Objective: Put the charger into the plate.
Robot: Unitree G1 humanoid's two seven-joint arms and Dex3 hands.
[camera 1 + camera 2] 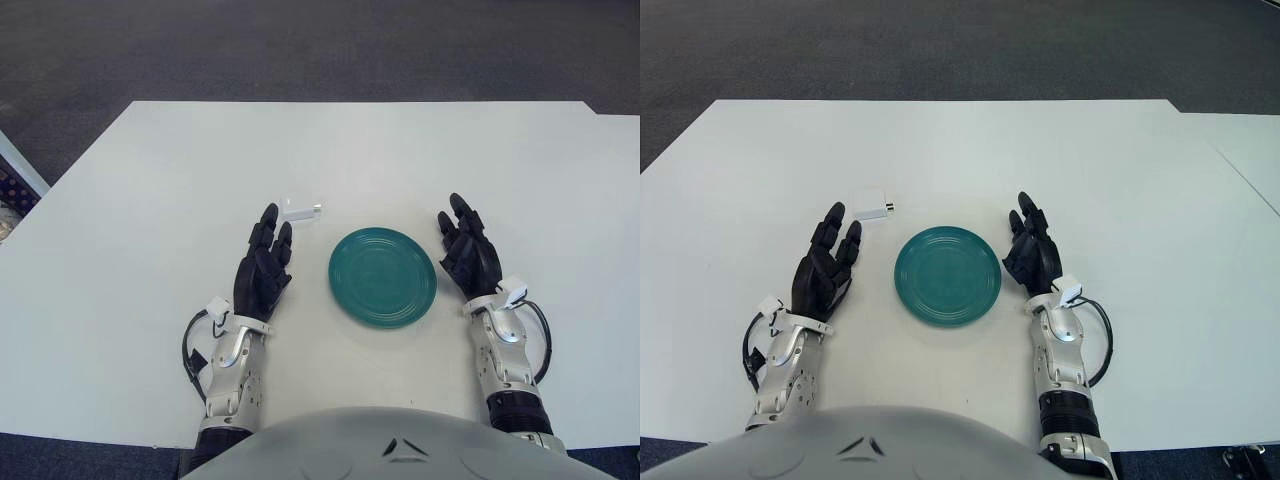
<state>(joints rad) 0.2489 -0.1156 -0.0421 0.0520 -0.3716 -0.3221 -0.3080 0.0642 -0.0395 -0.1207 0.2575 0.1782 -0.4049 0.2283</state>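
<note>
I hold both hands over a white table (pixel 150 200), a teal plate (pixel 383 276) lying flat between them. My left hand (pixel 264 270) hovers just left of the plate, its dark fingers stretched forward and slightly spread, gripping nothing. My right hand (pixel 469 257) hovers just right of the plate, fingers likewise extended and apart, palm turned inward toward the plate's rim, also holding nothing.

The charger (pixel 300 210), a small white block with its metal end pointing right, rests on the table just beyond my left fingertips and a little up and left of the plate's far edge. It touches neither my hand nor the plate; a narrow strip of bare tabletop separates it from each.

The plate sits near the table's near edge, close to my body, and holds nothing. Bare white surface runs wide to the left of my left hand, wide to the right of my right hand, and deep beyond the charger to the table's far edge, where dark carpet (pixel 300 50) begins. A second pale surface (pixel 1250 150) abuts the table at far right.
</note>
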